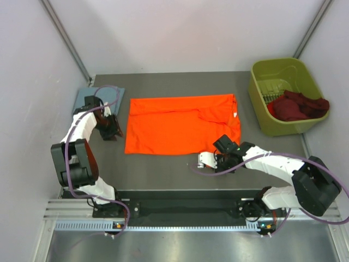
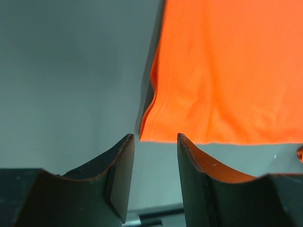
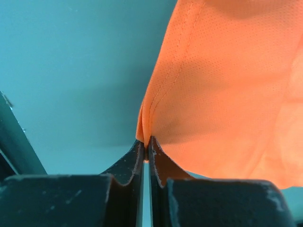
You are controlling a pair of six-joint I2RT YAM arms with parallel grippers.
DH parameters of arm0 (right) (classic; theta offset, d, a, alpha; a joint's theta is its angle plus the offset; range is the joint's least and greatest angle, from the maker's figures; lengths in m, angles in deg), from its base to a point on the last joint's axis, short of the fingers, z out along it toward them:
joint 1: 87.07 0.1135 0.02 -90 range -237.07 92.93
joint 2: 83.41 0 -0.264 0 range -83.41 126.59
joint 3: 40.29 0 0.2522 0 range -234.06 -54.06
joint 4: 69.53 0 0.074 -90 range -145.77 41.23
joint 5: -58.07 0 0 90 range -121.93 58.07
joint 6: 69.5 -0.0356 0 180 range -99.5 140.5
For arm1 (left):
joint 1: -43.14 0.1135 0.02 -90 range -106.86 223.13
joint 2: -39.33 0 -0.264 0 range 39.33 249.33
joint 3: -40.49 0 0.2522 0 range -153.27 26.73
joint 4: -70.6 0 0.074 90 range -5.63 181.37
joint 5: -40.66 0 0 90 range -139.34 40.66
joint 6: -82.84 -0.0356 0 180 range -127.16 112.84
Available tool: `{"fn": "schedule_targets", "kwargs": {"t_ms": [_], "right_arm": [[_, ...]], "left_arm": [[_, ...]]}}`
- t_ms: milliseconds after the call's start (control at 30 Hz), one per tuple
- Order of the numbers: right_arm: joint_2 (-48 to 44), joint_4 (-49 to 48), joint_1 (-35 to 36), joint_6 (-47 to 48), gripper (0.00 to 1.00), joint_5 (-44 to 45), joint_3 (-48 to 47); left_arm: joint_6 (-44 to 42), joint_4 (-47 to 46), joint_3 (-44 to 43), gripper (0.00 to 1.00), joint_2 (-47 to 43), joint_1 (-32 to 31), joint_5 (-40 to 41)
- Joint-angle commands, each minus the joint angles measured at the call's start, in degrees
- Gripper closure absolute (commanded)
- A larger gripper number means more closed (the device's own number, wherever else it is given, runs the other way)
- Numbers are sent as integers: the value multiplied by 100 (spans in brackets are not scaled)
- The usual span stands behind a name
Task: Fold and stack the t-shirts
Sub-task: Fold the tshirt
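My right gripper (image 1: 223, 146) is pinched tight on the near right corner of the orange t-shirt (image 1: 182, 124). In the right wrist view the fingers (image 3: 161, 165) meet with a fold of its hemmed edge caught between their tips. The shirt itself lies spread flat across the middle of the grey table (image 1: 163, 169), with a few creases towards its right side. My left gripper (image 1: 112, 131) is raised just off the shirt's left edge, its jaws apart and holding nothing (bare table shows between them, and the shirt's near left corner lies just ahead). The grey-blue t-shirt (image 1: 106, 94) lies at the far left of the table, partly under my left arm. The maroon t-shirt (image 1: 297, 106) is bunched inside the olive-green bin (image 1: 256, 82) at the far right.
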Motion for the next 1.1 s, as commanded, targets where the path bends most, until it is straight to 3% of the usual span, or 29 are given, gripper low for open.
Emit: {"fn": "schedule_targets", "kwargs": {"t_ms": [0,467,1067], "right_arm": [[27,-191,91,37,100,90,-11],[71,-270,-23,2,100,126,-46],[194,-437,-190,-104,100,117,-258]], "left_arm": [[335,177,259,53,-146,101,-372],[326,63,514,54,407,128,-442],[168,353,163,64,1225,136,-469]]}}
